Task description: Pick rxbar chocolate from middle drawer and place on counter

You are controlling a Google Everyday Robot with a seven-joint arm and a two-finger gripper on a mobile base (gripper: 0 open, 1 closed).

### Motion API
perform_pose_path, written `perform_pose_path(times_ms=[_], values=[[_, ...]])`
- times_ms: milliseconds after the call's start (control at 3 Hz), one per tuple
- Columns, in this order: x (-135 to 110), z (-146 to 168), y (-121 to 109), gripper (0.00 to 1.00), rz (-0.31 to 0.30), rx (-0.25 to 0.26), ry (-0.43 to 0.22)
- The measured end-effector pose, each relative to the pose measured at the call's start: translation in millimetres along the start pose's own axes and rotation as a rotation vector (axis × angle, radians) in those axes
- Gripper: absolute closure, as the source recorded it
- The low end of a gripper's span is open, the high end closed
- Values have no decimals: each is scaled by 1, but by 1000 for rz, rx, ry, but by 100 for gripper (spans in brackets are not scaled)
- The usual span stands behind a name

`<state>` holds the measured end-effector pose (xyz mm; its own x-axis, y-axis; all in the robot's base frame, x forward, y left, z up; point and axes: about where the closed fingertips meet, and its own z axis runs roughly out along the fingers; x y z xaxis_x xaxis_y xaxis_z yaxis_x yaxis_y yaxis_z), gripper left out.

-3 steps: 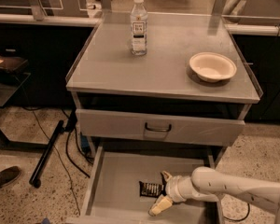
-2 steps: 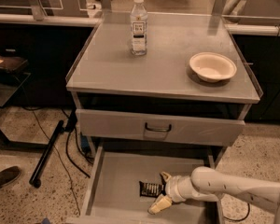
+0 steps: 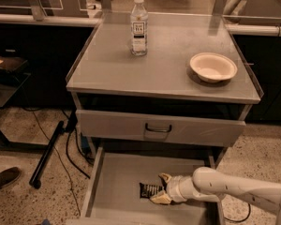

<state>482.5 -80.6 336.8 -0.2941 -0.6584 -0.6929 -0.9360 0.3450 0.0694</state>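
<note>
Down at six o'clock in my camera view, the middle drawer (image 3: pixel 113 191) stands pulled out below the cabinet; its grey floor holds one thing, the rxbar chocolate (image 3: pixel 150 190), lying flat a little toward five o'clock of the drawer's middle, its long side running left to right. My gripper (image 3: pixel 162 188) comes in from the four o'clock side on its white arm (image 3: pixel 234 190), low over the drawer floor; its pale fingers (image 3: pixel 165 177) are spread, one at twelve o'clock of the bar's right end and the other at six o'clock of it, so that end sits between them; whether either pad presses the wrapper I cannot tell. The bar lies on the floor, not lifted.

Above it the upper drawer (image 3: pixel 122 125) with the dark curved handle (image 3: pixel 158 128) is closed. On the counter (image 3: pixel 168 46) a clear labelled bottle (image 3: pixel 139 25) stands upright toward eleven o'clock; a pale round bowl (image 3: pixel 213 67) sits toward three o'clock, nothing showing inside it; the two are well apart. At eight o'clock, on the speckled ground, lie a black pole (image 3: pixel 47 153) and a dark shoe (image 3: pixel 4 178).
</note>
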Motion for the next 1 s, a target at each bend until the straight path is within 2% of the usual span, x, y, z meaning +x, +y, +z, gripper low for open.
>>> perform_pose_path(times_ms=[333,667,1000], values=[[0,0,0,81,0,0,0],[0,0,0,100,0,0,0],[-4,-4,0,100,0,0,0]])
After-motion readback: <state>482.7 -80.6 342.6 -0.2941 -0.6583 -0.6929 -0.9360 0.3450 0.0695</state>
